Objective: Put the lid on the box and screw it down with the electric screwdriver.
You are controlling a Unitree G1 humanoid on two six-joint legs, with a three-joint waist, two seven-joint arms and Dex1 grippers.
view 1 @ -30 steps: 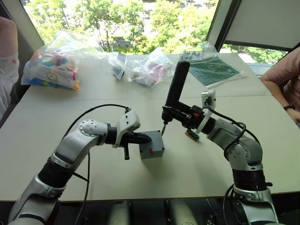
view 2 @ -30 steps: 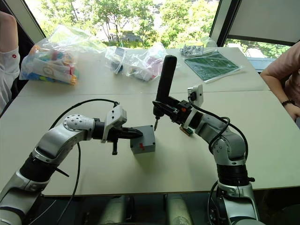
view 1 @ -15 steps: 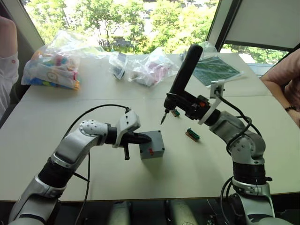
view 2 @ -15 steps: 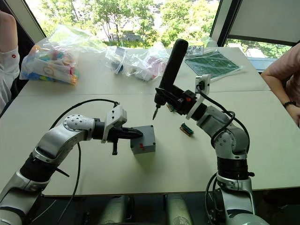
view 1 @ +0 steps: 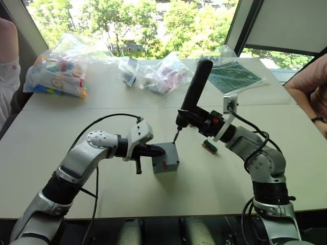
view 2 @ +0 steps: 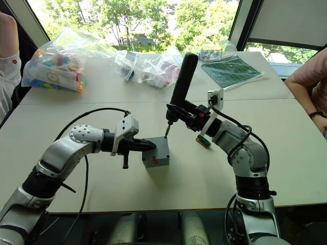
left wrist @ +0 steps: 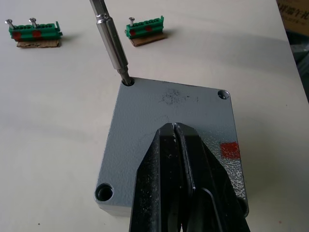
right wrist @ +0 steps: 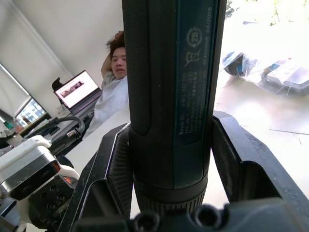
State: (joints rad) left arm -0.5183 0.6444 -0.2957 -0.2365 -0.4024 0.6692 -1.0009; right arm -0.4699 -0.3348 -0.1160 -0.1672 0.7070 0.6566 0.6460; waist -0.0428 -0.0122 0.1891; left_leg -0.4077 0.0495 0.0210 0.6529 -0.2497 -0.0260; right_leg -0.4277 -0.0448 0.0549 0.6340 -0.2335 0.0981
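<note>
Table (view 1: 61, 138): electric screwdriver (view 1: 193, 97) near-upright, bit down; right fingers (right wrist: 241, 159) clamp it.

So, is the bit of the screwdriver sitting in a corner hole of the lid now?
Yes, the left wrist view shows the electric screwdriver with its bit tip inside a corner hole of the lid.

Box (view 1: 165, 158) sits mid-table (view 1: 214, 189), lid (left wrist: 174, 111) on top. Left gripper (view 1: 159, 150) presses the lid from the left. Electric screwdriver (view 1: 194, 97) stands tilted behind the box, bit in the lid's far corner hole. Two terminal blocks (left wrist: 145, 29) lie beyond; bags (view 1: 56, 69) along the far edge.
</note>
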